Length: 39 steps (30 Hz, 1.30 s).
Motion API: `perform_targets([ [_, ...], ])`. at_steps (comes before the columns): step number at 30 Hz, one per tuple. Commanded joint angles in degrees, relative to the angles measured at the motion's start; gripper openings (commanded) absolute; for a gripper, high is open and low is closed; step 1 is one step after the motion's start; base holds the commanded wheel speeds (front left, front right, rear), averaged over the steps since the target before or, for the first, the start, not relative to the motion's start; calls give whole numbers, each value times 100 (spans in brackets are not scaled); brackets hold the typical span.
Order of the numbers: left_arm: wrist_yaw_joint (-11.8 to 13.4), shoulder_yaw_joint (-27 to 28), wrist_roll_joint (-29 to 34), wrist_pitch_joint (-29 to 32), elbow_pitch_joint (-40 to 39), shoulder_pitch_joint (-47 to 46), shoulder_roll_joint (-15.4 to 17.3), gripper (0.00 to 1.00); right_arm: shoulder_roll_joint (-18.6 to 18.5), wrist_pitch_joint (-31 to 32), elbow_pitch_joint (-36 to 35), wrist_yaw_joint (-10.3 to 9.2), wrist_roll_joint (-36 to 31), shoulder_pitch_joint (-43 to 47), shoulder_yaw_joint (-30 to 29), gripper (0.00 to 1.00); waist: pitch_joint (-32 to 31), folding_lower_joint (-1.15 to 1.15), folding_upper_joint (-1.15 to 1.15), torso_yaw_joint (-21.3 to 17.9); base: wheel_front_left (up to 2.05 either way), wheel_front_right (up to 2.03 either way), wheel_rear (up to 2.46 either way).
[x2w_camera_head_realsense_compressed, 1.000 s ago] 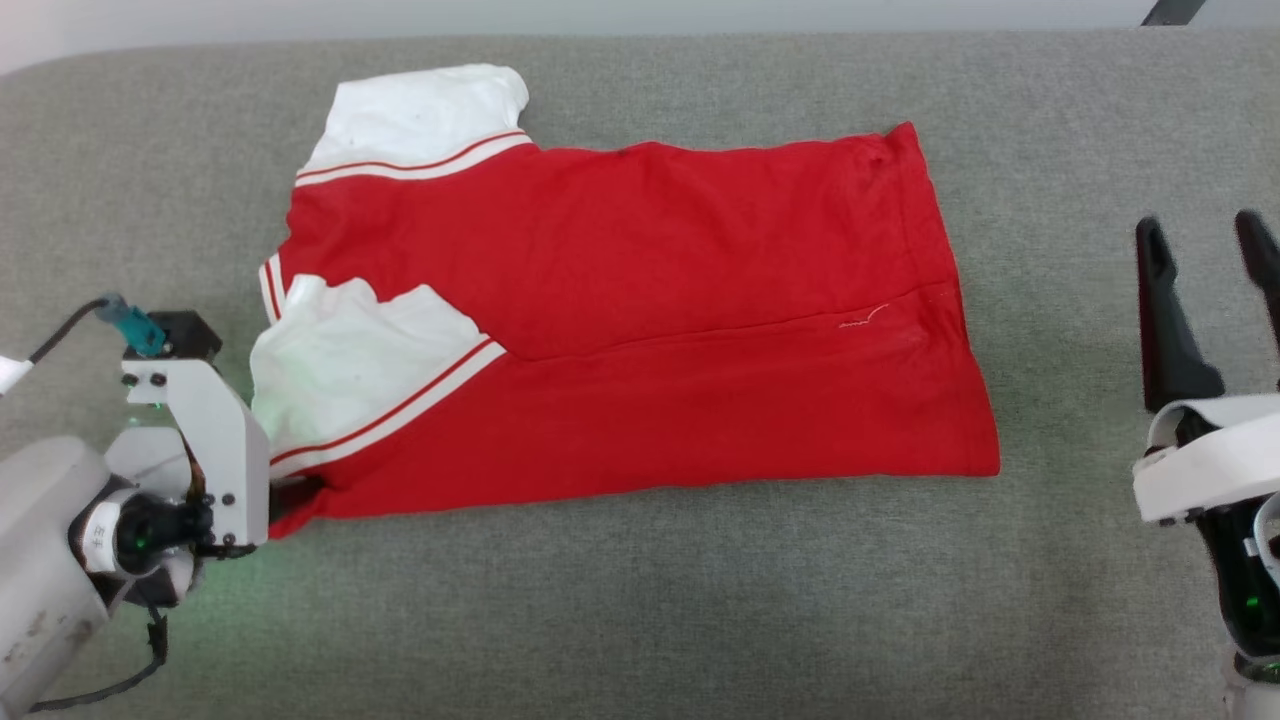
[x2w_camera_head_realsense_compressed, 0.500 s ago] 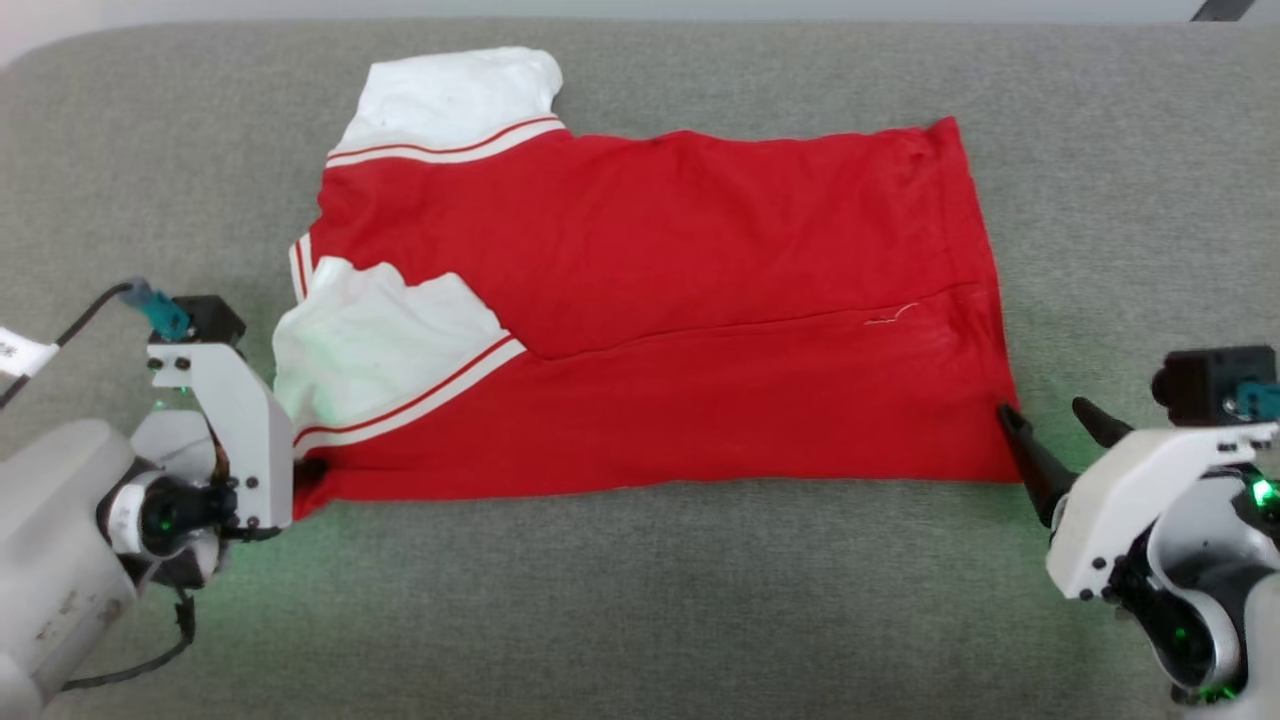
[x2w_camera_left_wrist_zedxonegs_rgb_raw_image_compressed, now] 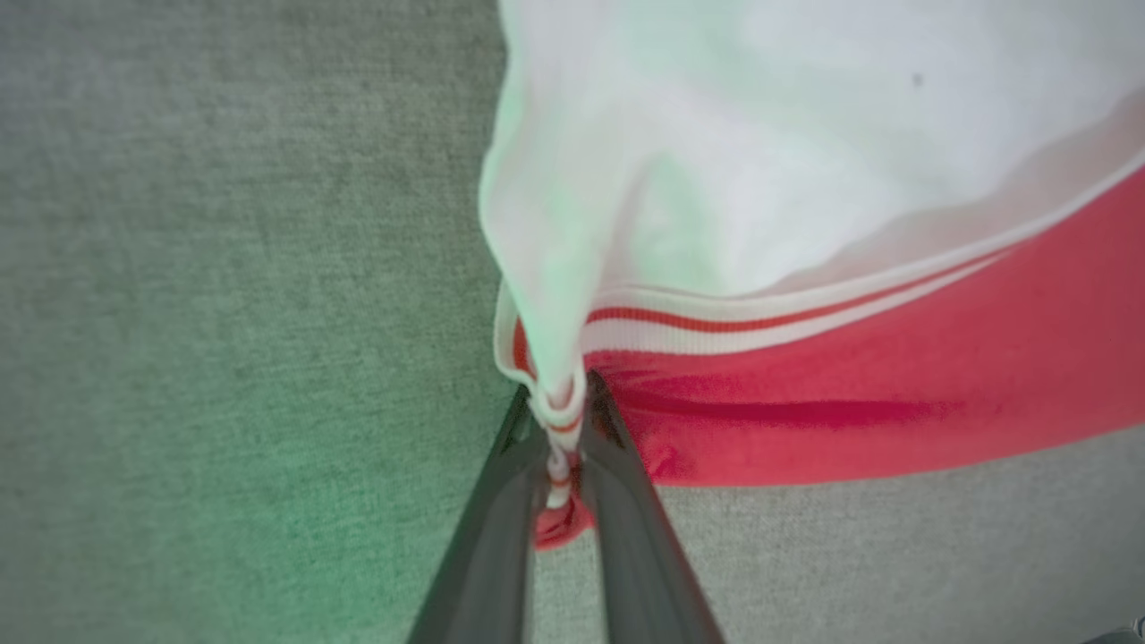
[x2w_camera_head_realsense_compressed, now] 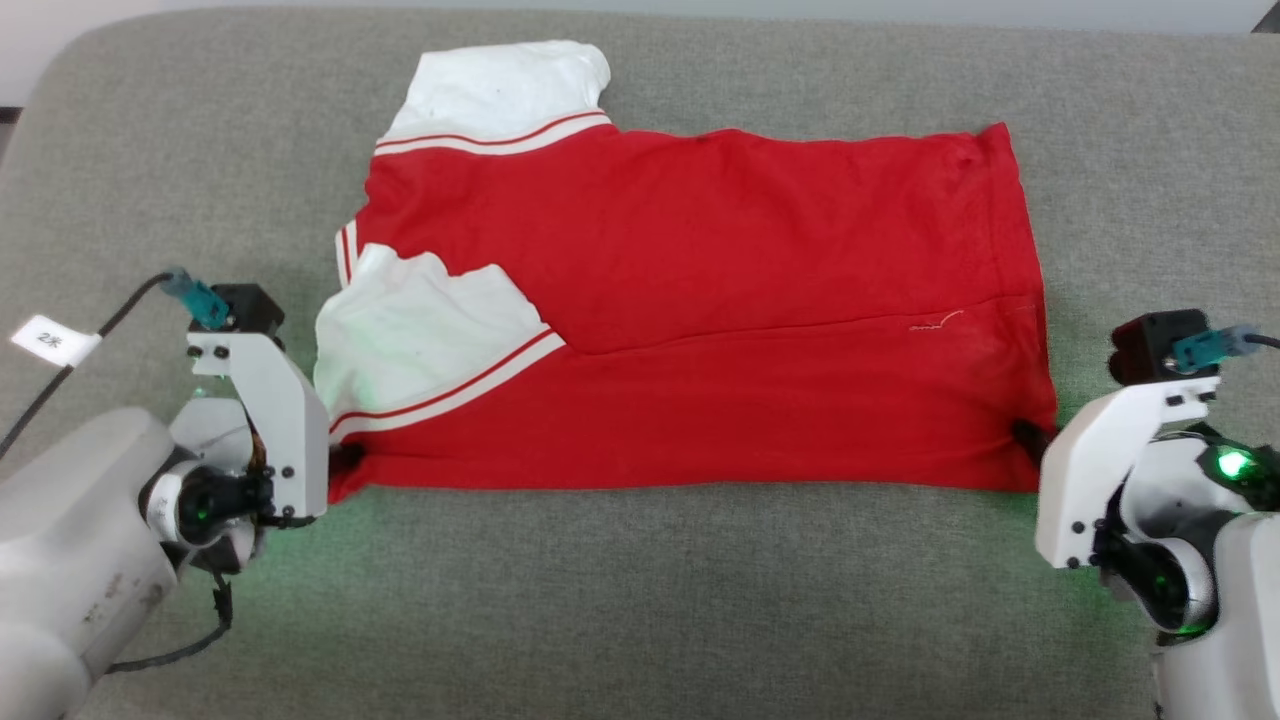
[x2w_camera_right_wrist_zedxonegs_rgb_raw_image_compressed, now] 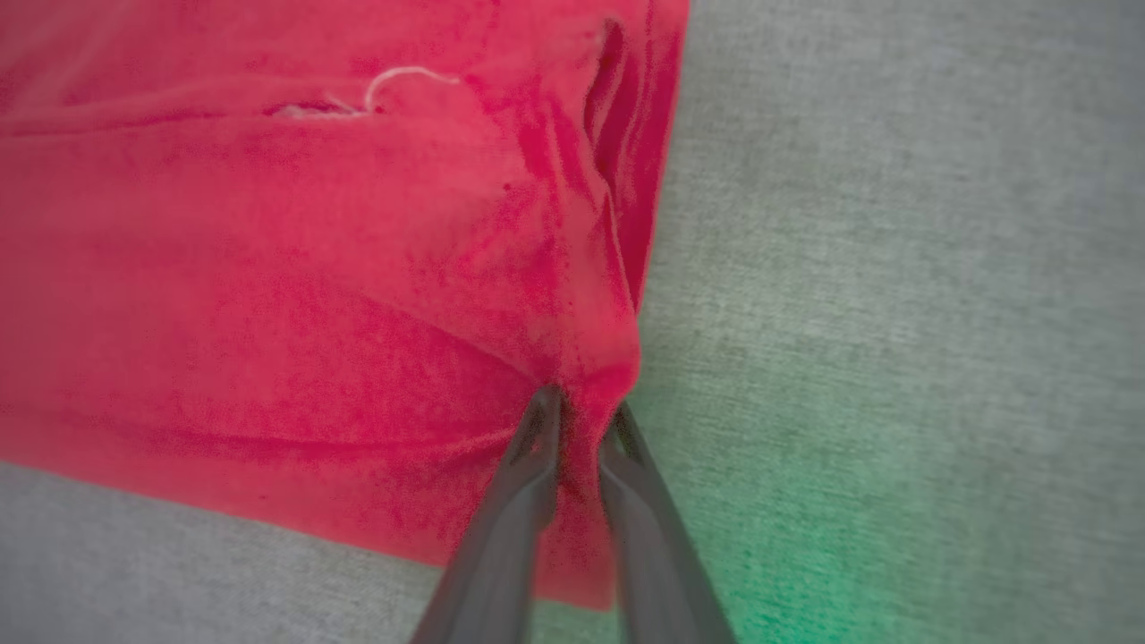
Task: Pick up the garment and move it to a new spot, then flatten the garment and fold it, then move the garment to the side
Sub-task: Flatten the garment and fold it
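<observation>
Grey table [x2w_camera_head_realsense_compressed: 640, 600], garment [x2w_camera_head_realsense_compressed: 700, 300] mid-fold; left tool [x2w_camera_left_wrist_zedxonegs_rgb_raw_image_compressed: 559, 395] pinches 1 near corner, right tool closing on the other; next: lift both evenly.

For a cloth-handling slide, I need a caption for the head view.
Left gripper pinches one near corner and right gripper is closing on the other near corner of the red garment lying on a gray fabric surface.

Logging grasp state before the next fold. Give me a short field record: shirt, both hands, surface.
garment: red jersey shirt with white sleeves and red-and-white stripe trim, lying flat, partly folded
fold: near white sleeve lies over the red body
surface: grey woven fabric pad
left hand: closed on the near corner at the sleeve end
right hand: fingers closing on the near corner at the hem end
</observation>
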Motion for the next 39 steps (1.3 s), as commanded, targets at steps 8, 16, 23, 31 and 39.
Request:
perform_targets([
  [8, -159, -254, -21, 171, 165, 389, -305, 0, -93, 186, 181, -10, 187, 123, -14, 0, -81, 0, 0, 34, 0, 0, 0],
  [16, -49, -209, -43, 426, -74, 185, -6, 0, -318, 429, -306, -11, 355, 192, -18, 0, -240, 0, 0, 18, 0, 0, 0],
  [23, 212, -165, 87, 574, -675, -33, 420, 0, -520, 845, -944, -10, 598, 432, 52, 0, -342, 0, 0, 25, 0, 0, 0],
  [31, 606, -212, 169, 701, -1488, 61, 835, 0, -641, 1290, -1663, -10, 807, 964, -92, 0, -353, 0, 0, 20, 0, 0, 0],
  [39, 758, -258, 152, 637, -1735, 283, 888, 0, -470, 1260, -1648, -10, 759, 1204, -164, 0, -280, 0, 0, -60, 0, 0, 0],
])
